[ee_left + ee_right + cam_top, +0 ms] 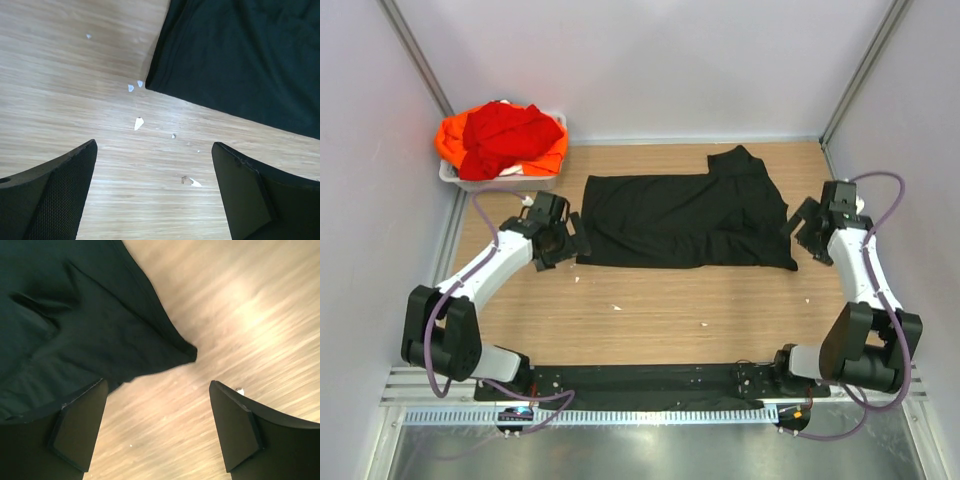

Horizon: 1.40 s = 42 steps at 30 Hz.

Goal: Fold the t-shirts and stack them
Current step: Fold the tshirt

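The black t-shirt (685, 218) lies flat in the middle of the wooden table, partly folded, a sleeve sticking up at its far right. In the left wrist view its near left corner (240, 55) shows past my open fingers. My left gripper (563, 238) hovers just off the shirt's left edge, open and empty. At the shirt's right edge my right gripper (804, 232) is open too, with nothing in it; the shirt's corner (95, 330) lies beyond its fingers. The red t-shirt (508, 132) and the orange t-shirt (451, 141) are heaped in the tub.
The white tub (500, 181) stands at the table's far left corner. Small white flecks (138, 123) dot the wood near the left gripper. Pale walls and metal posts close in the table on three sides.
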{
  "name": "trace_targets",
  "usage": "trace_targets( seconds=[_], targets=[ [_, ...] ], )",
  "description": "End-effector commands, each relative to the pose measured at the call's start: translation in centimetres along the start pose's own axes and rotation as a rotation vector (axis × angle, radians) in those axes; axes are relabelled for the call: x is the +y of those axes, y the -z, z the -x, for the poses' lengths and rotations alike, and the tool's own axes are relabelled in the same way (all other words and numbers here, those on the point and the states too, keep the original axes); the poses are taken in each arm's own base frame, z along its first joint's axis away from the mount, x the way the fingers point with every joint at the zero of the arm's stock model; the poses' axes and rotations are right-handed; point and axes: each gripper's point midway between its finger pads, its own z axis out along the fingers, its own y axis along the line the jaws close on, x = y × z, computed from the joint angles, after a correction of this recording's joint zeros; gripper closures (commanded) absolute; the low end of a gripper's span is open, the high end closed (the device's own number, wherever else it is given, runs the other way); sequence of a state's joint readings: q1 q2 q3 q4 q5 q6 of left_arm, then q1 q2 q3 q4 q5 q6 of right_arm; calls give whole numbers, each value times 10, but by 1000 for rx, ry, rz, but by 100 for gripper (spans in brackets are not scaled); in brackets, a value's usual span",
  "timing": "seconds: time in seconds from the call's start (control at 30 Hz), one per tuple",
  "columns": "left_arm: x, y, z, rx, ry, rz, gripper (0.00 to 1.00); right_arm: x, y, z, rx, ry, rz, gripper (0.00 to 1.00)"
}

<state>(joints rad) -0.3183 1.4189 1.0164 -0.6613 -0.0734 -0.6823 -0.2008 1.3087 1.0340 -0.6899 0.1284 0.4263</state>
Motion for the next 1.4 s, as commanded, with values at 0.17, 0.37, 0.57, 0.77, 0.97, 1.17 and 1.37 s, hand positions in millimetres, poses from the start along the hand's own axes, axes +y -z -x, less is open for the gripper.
trace_targets(
  seconds=[0.17, 0.37, 0.57, 0.77, 0.97, 1.17, 1.37],
  targets=[
    [-22, -21, 8, -93, 112, -144, 4, 14, -28, -48, 180, -170, 226, 17],
    [-17, -39, 2, -98, 152, -141, 3, 9, -47, -52, 190, -198, 208, 22],
    [-17, -53, -1, -80, 158, -131, 4, 5, -69, -54, 213, -223, 191, 33],
    [-15, -64, -9, -57, 163, -125, 7, -6, -80, -56, 202, -217, 134, 59],
    [-13, -78, -15, -39, 186, -117, 18, -13, -84, -55, 187, -203, 92, 83],
    [-16, -87, -10, -43, 196, -107, 37, -14, -87, -57, 195, -198, 89, 94],
    [-15, -90, -5, -41, 191, -77, 100, -19, -86, -57, 191, -198, 62, 99]
  ],
)
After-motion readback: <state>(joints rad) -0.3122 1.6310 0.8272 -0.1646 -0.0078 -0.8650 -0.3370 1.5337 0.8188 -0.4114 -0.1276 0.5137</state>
